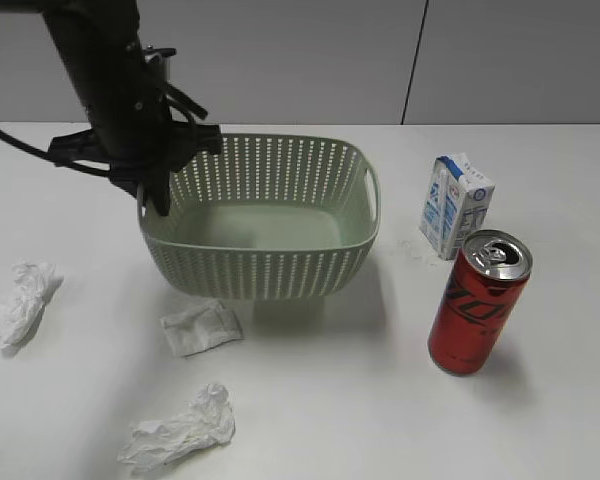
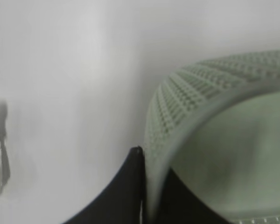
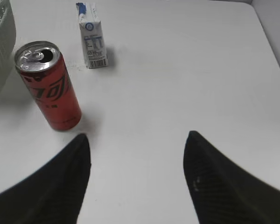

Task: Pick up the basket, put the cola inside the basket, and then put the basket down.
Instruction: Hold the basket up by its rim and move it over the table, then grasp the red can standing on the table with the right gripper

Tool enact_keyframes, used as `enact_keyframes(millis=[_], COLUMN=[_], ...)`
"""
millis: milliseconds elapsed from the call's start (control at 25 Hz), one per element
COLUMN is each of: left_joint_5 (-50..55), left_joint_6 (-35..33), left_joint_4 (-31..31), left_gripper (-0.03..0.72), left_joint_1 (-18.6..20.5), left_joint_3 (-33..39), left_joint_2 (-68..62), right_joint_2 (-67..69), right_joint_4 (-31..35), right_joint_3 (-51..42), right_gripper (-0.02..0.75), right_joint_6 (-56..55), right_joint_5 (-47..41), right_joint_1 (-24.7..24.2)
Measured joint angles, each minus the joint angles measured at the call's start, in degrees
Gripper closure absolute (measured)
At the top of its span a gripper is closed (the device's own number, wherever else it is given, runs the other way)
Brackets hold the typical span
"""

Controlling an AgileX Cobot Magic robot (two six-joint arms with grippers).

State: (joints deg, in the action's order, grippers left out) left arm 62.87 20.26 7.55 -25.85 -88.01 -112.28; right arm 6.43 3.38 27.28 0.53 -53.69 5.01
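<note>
The pale sage-green basket (image 1: 270, 270) is held up off the table, over mid-table, empty inside. My left gripper (image 1: 155, 195) is shut on the basket's left rim; in the left wrist view the two black fingers (image 2: 151, 161) pinch the thin basket wall (image 2: 186, 88) between them. The red cola can (image 1: 478, 302) stands upright to the right of the basket, apart from it. In the right wrist view the cola can (image 3: 50, 86) is at upper left, and my right gripper (image 3: 137, 144) is open and empty over bare table to the can's right. The right arm is out of the exterior view.
A white-and-blue small carton (image 1: 455, 204) stands behind the can, also in the right wrist view (image 3: 92, 35). Crumpled white tissues lie at the left (image 1: 25, 300), in front of the basket (image 1: 200, 328) and near the front edge (image 1: 180, 428).
</note>
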Motion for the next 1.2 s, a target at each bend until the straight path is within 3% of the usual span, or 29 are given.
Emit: enact_keyframes(millis=[320,520,680,800,960,1200], left_joint_5=[-10.2,-12.7,-15.2,-16.2,-17.0,-17.8], left_joint_6=[-0.1,-0.1,-0.2,-0.2,-0.3,-1.3], left_joint_4=[0.7,0.8,1.3,1.3,1.4,1.4], left_gripper=[0.690,0.690,0.690,0.690,0.690,0.690], left_joint_1=[0.4,0.5,0.5,0.5,0.5,0.5], left_joint_3=[22.4,27.3,30.2,31.2,31.3,31.3], left_joint_2=[15.2,20.7,22.5,22.5,22.5,22.5], right_joint_2=[26.5,43.5,56.2,64.0,72.2,79.2], right_joint_4=[4.4,12.0,14.7,12.5,4.5,0.5], right_joint_3=[13.8,25.0,31.2,33.4,33.7,33.7], right_gripper=[0.260,0.258,0.210,0.136,0.080,0.073], right_joint_6=[0.3,5.9,6.8,4.5,-4.0,-13.6], right_joint_5=[-2.2,-4.8,-7.1,-6.9,-3.2,2.2], right_joint_1=[0.0,0.4,5.2,12.6,21.0,22.0])
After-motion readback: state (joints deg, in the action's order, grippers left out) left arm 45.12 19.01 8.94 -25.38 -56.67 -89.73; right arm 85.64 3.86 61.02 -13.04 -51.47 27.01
